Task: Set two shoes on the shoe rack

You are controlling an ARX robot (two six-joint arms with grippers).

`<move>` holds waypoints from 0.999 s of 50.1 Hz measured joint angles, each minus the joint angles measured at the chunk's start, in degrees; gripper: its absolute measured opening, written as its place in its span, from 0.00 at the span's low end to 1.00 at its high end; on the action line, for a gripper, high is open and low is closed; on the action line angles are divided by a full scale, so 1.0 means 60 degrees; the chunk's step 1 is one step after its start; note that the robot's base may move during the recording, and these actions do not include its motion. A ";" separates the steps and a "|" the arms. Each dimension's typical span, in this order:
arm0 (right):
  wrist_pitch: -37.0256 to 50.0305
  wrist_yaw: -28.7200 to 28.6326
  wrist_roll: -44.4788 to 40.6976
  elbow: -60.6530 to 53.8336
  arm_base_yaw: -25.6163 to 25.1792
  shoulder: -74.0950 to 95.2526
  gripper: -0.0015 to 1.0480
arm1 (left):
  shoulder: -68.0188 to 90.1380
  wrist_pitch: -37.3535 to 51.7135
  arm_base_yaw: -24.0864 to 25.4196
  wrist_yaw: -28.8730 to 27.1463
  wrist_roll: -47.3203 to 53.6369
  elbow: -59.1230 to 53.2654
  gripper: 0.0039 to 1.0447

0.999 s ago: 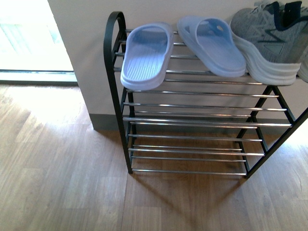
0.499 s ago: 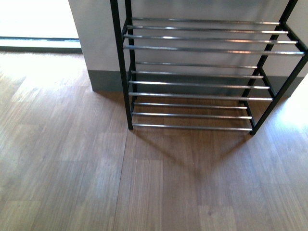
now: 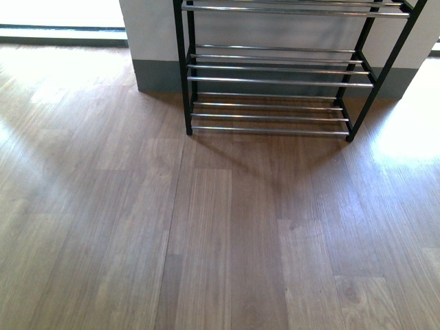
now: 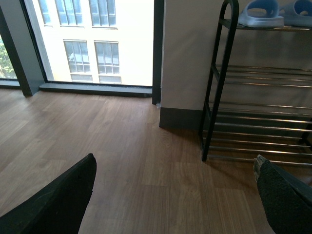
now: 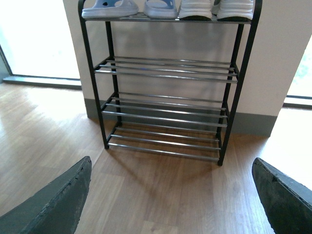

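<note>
the two shoes (image 5: 216, 8) sit side by side on the top tier of the shoe rack (image 5: 168, 78), at its right end, white soles showing, just right of the blue slides (image 5: 129, 8). both look placed, so what's left is a clean retreat. the left gripper (image 4: 175, 195) and right gripper (image 5: 170, 195) are spread wide and empty, well apart from the rack over bare wooden floor (image 3: 227, 234). keep them low and clear of the rods.

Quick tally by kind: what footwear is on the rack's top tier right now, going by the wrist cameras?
Light blue open-toe rubber slides: 2
White-soled sneakers, only the soles in view: 2
Total: 4, all on the top tier of the black-framed chrome-rod shoe rack
</note>
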 joint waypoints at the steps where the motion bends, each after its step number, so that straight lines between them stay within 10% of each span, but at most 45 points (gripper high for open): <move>1: 0.0000 0.0000 0.0000 0.0000 0.0000 0.0000 0.91 | 0.0000 0.0000 0.0000 0.0000 0.0000 0.0000 0.91; 50: -0.0007 -0.0004 0.0000 0.0000 0.0000 0.0000 0.91 | 0.0000 -0.0004 0.0000 0.0000 0.0000 0.0000 0.91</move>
